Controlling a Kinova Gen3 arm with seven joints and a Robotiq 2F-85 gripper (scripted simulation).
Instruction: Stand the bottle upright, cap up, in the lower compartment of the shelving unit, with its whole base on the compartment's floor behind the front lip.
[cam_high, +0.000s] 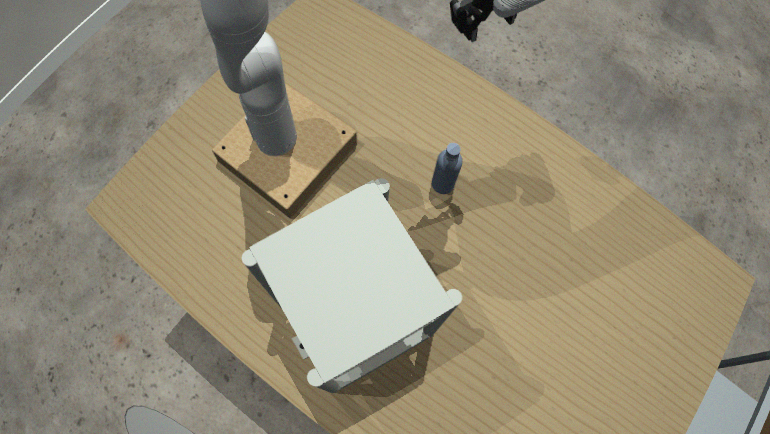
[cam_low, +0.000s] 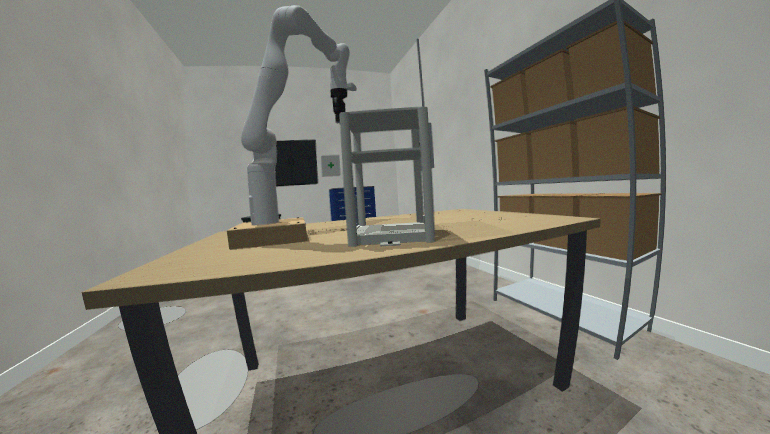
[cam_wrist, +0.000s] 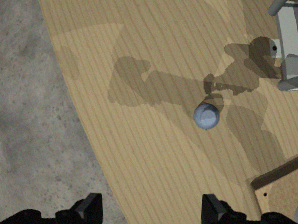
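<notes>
A blue-grey bottle (cam_high: 447, 168) stands upright, cap up, on the wooden table beside the back corner of the small shelving unit (cam_high: 349, 280). In the wrist view the bottle (cam_wrist: 206, 116) shows from above, far below the fingers. My gripper (cam_high: 468, 20) is high above the table's far edge, open and empty, well apart from the bottle. In the exterior view the gripper (cam_low: 338, 110) hangs just left of the unit's top (cam_low: 383, 119); the bottle is hidden there. The unit's lower compartment (cam_low: 393, 232) holds no bottle that I can see.
The arm's base sits on a wooden block (cam_high: 285, 153) near the unit. A tall metal rack with cardboard boxes (cam_low: 576, 140) stands off the table to the right.
</notes>
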